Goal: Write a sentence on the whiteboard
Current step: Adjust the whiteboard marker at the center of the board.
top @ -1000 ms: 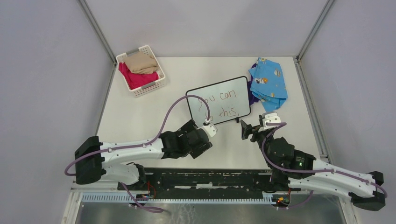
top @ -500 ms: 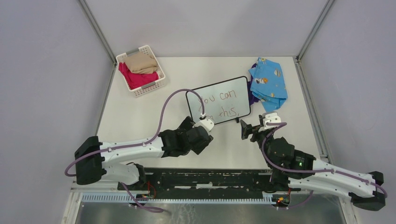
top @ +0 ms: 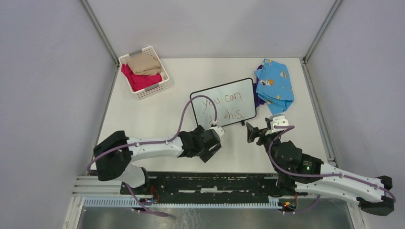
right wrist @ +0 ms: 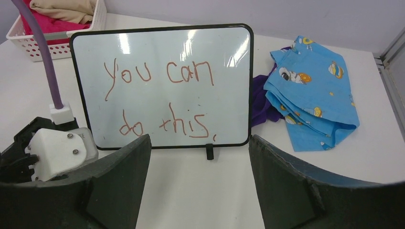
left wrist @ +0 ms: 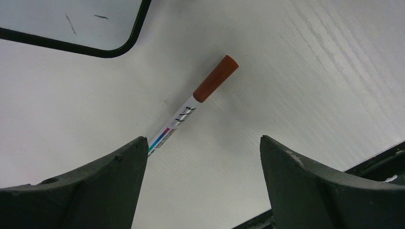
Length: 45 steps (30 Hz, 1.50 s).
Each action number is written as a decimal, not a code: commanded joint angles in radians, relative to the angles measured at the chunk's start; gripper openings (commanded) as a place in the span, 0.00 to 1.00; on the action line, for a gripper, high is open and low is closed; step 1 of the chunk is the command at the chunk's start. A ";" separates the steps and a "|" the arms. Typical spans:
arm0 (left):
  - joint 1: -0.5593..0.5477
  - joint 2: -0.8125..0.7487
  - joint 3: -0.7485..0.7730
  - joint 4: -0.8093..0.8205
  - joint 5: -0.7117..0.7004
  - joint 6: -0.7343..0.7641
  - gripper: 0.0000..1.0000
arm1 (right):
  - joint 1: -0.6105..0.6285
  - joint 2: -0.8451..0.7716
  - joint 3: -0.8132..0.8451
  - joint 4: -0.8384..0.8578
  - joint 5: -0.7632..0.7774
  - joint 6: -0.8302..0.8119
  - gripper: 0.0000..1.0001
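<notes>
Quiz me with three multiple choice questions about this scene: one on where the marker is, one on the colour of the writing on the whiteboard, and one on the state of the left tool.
1. Where is the marker?
A: lying on the table near a corner of the whiteboard
B: standing against the whiteboard
C: flat on the whiteboard's face

2. What colour is the writing?
A: green
B: reddish brown
C: blue

3. How is the left tool?
A: shut on the marker
B: shut on nothing
C: open above the marker

Answers:
1 A: the left wrist view shows it flat on the table, just off the board's rounded corner.
2 B: the right wrist view shows reddish brown letters.
3 C: its fingers stand wide apart, with the marker lying on the table between them.
</notes>
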 commanded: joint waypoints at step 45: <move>0.081 0.197 0.134 0.103 0.282 0.093 0.77 | 0.003 -0.016 0.002 0.011 0.009 0.029 0.81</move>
